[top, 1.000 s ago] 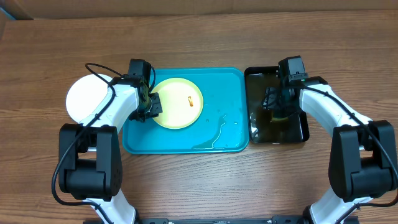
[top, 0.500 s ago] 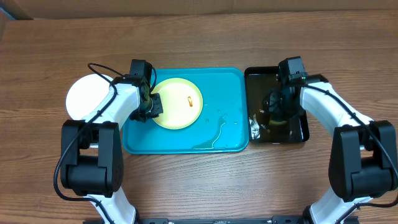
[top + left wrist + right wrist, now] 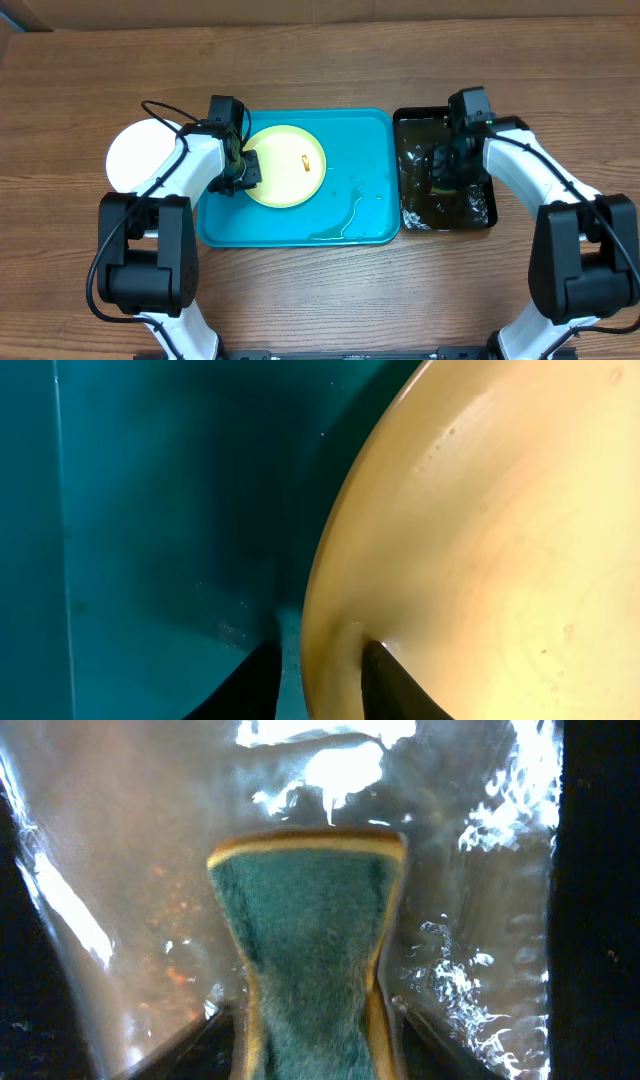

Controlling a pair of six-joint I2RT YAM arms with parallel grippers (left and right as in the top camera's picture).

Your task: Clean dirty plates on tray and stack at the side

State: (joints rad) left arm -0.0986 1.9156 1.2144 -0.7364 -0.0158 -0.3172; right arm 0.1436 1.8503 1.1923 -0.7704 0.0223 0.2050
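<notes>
Dunking the sponge [image 3: 310, 920], ready for the scrub.
Clamped on it, the right gripper [image 3: 315, 1020] has churned the black tray [image 3: 405, 215] from calm water into ripples; the left gripper [image 3: 320, 660] pinches the smeared yellow-green plate [image 3: 285, 165] on the turquoise tray [image 3: 360, 210], with a white plate [image 3: 135, 160] already aside.

I note the table [image 3: 320, 60] as matt, grained wood. The tray [image 3: 372, 135] reads as glossy plastic, wet-filmed toward its 5 o'clock. The plate [image 3: 480, 560] is smooth, semi-gloss, beaded with droplets. The sponge [image 3: 310, 950] is coarse green fibre over yellow foam.
</notes>
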